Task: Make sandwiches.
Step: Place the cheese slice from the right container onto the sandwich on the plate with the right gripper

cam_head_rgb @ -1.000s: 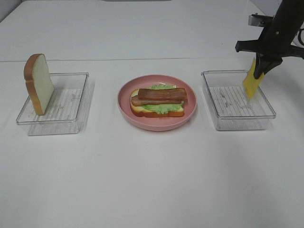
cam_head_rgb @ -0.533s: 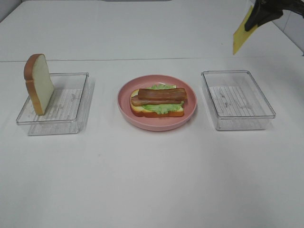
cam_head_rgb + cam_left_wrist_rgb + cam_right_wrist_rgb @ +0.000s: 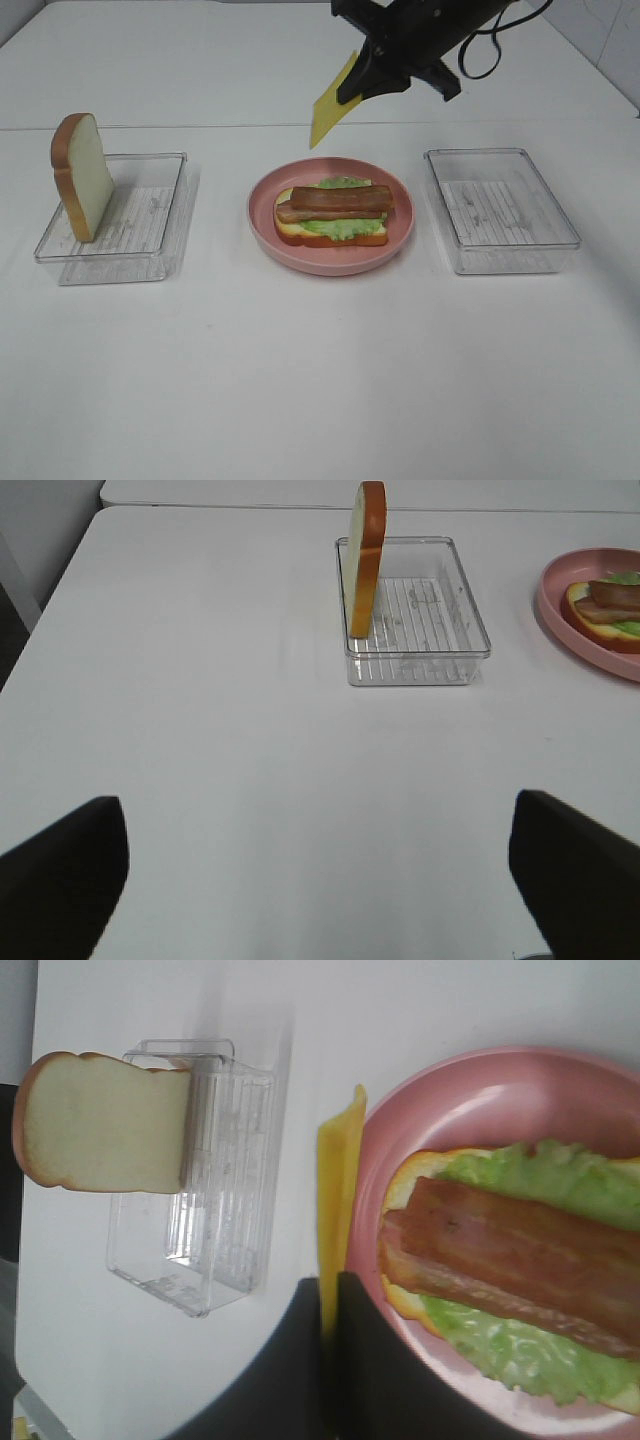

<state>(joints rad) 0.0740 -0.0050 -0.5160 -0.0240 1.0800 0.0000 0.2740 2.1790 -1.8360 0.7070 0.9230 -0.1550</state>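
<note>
On the pink plate (image 3: 400,238) lies a half-built sandwich (image 3: 333,213): a bread slice, green lettuce and bacon strips on top. My right gripper (image 3: 358,84) hangs above and behind the plate, shut on a yellow cheese square (image 3: 331,103) that dangles below it. The wrist view shows the cheese square (image 3: 337,1190) edge-on beside the plate rim (image 3: 480,1075) and sandwich (image 3: 515,1260). A second bread slice (image 3: 81,176) stands upright in the left clear tray (image 3: 150,245). My left gripper (image 3: 315,875) is open high over bare table, far from the bread slice (image 3: 368,556).
An empty clear tray (image 3: 500,210) sits right of the plate. The right arm's cable (image 3: 485,50) loops above the back of the table. White tabletop stretches in front of the trays and plate.
My right gripper has lifted the cheese square out of the right tray and carried it left, to a spot above the back of the pink plate. The left arm has not moved.
</note>
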